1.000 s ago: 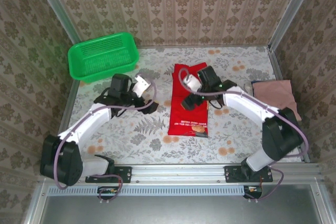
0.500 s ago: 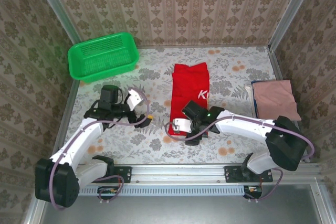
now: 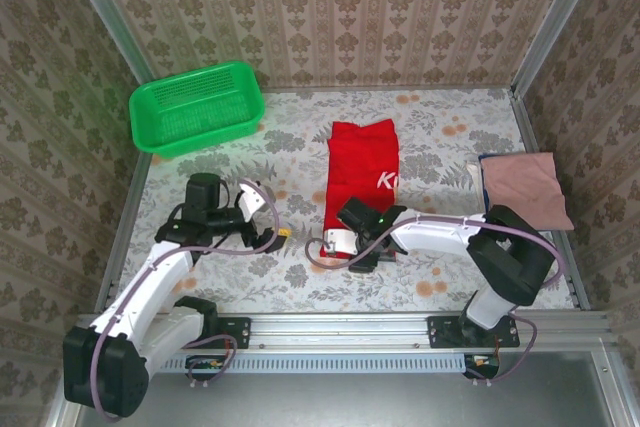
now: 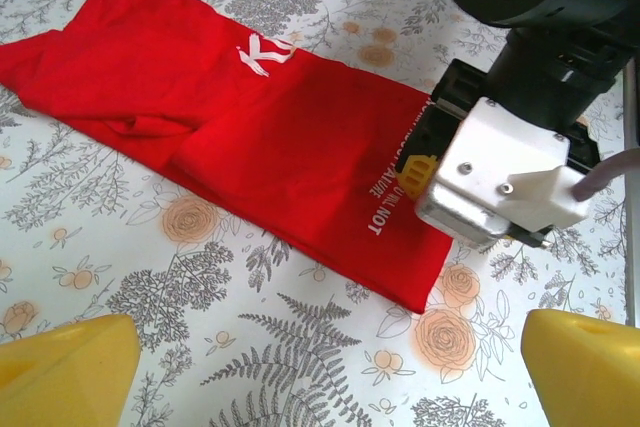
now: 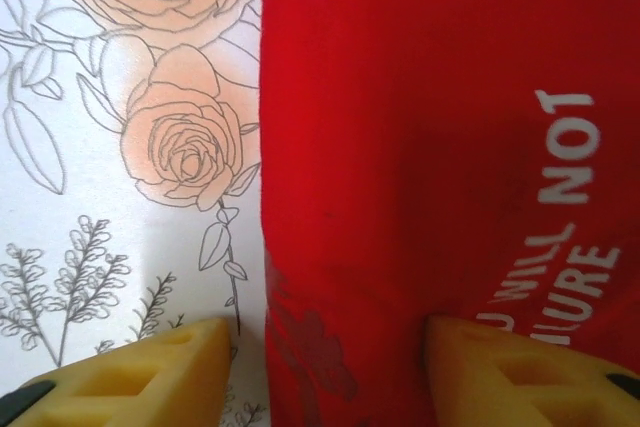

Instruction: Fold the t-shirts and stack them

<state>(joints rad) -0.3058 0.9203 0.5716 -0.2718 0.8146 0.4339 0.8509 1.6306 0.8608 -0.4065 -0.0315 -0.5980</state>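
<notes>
closing right gripper [image 5: 325,352] straddles the edge of the red shirt [image 5: 430,147], so it could snag one layer and wreck the fold

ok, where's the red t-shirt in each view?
Top external: red t-shirt at centre, a long strip running away from the arms.
Left wrist: red t-shirt lies diagonally, upper left to lower right.
Right wrist: red t-shirt covers the right side, its edge running top to bottom.
Shared landmark: right gripper at the near hem, by the white lettering.
</notes>
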